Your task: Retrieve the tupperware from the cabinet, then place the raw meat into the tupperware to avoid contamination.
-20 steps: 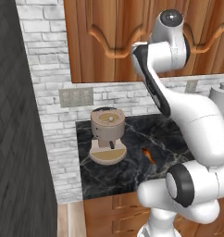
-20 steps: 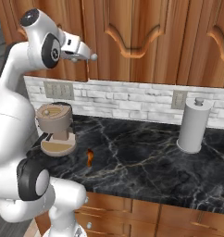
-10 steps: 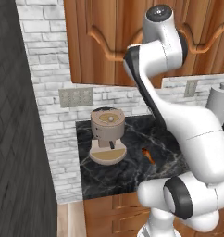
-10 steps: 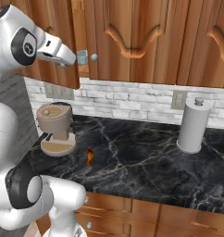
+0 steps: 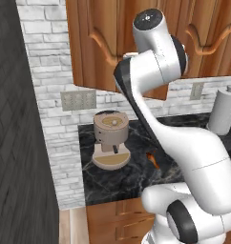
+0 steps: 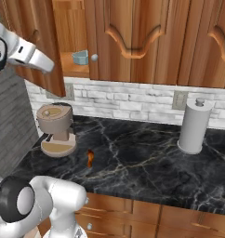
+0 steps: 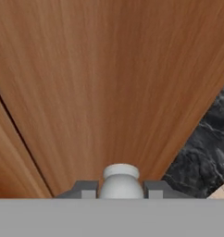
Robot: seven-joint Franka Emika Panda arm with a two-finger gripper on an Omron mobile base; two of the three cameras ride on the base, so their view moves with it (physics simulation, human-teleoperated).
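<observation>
Hand view: the gripper [image 7: 120, 190] was seen closed on a round silver knob [image 7: 120, 183] of the cabinet [image 6: 147, 42], whose leftmost door [image 6: 37, 46] was swung open. The tupperware [image 6: 80, 57] was set on the plank shelf [image 6: 73, 69] inside. The raw meat [image 6: 90, 158] was laid on the black marble counter [image 6: 147, 158], beside the coffee machine [image 6: 56, 128].

I work in a kitchen: carved wooden cabinets [image 6: 147, 42] over a black marble counter [image 6: 142, 158], coffee machine [image 6: 56, 128], brick backsplash [image 6: 133, 102].
</observation>
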